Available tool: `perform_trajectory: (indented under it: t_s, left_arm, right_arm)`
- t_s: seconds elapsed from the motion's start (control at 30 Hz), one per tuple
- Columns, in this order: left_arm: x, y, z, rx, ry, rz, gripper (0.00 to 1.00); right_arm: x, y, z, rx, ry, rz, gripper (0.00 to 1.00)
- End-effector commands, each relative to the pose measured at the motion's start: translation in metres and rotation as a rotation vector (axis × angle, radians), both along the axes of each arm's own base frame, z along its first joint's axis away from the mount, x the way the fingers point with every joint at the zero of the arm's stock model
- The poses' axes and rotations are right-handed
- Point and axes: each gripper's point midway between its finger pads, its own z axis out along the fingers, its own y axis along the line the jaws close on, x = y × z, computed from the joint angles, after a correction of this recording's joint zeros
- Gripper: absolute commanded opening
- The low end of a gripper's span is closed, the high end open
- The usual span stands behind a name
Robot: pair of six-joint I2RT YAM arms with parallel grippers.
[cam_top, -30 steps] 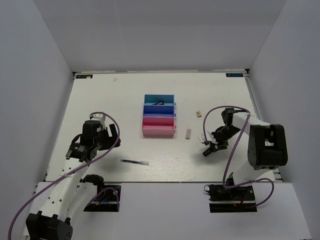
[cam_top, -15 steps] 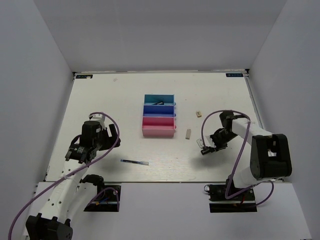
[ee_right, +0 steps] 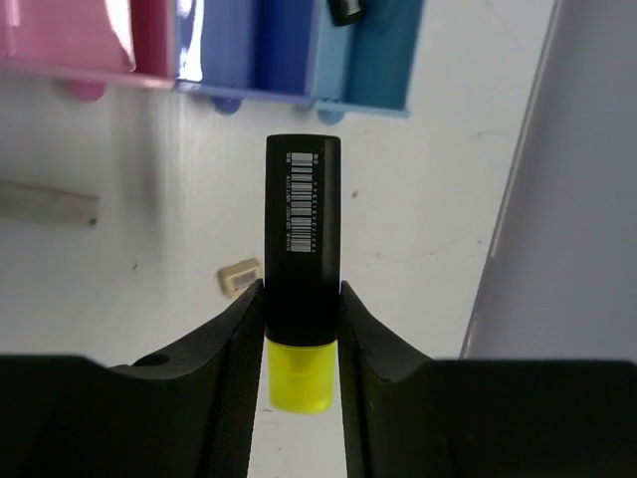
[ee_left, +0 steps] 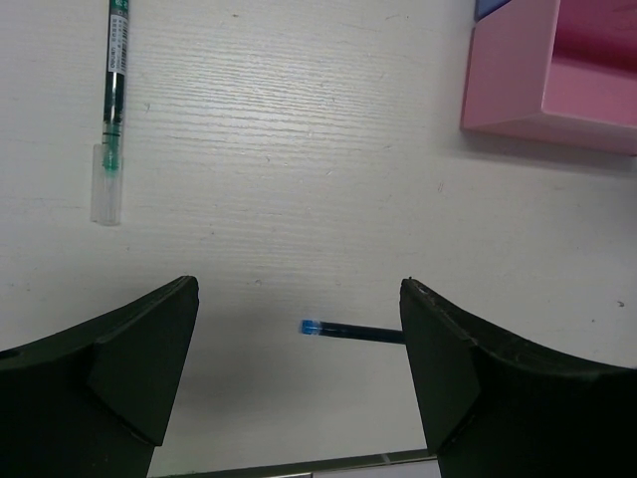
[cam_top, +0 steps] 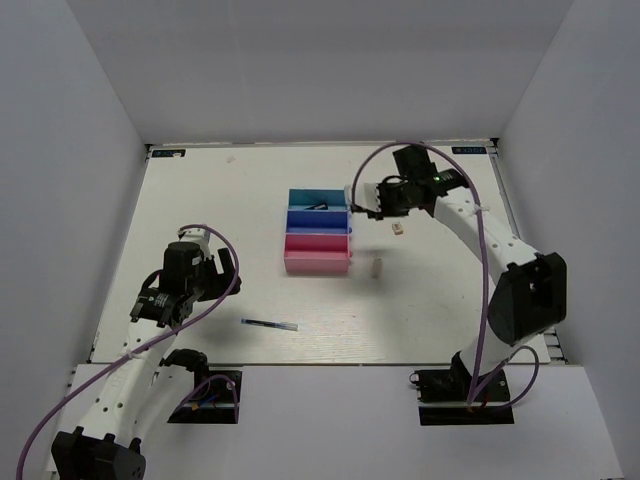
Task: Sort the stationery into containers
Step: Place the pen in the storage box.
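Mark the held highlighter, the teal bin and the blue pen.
yellow-ended highlighter [ee_right: 303, 289]: right wrist view, black barrel.
teal bin [cam_top: 300, 199]: top external view, bare floor at its left.
blue pen [cam_top: 269, 324]: top external view, mid-shaft.

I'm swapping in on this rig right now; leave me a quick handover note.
Right gripper shut on yellow-ended highlighter, beside the teal bin. Left gripper open, empty, above the table.
Done: one dark item in the teal bin; blue bin and pink bin look empty.
Left: bin the highlighter, then the pen, small eraser and long eraser on the table.
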Motion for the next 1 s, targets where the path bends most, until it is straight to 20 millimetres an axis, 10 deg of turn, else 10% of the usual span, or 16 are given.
perform_trajectory:
  t_s: [0.0, 0.43, 0.97]
  left_arm:
    - [0.001, -0.001, 0.001, -0.011, -0.010, -0.002, 0.92]
    - [0.000, 0.004, -0.002, 0.012, -0.002, 0.013, 0.92]
    - [0.000, 0.004, -0.002, 0.016, -0.003, 0.012, 0.92]
  right_arm:
    - [0.029, 0.037, 0.017, 0.066, -0.046, -0.140, 0.00]
    - [0.089, 0.130, 0.006, 0.000, -0.319, -0.101, 0.00]
    - [0.101, 0.143, -0.036, -0.025, -0.240, -0.161, 0.07]
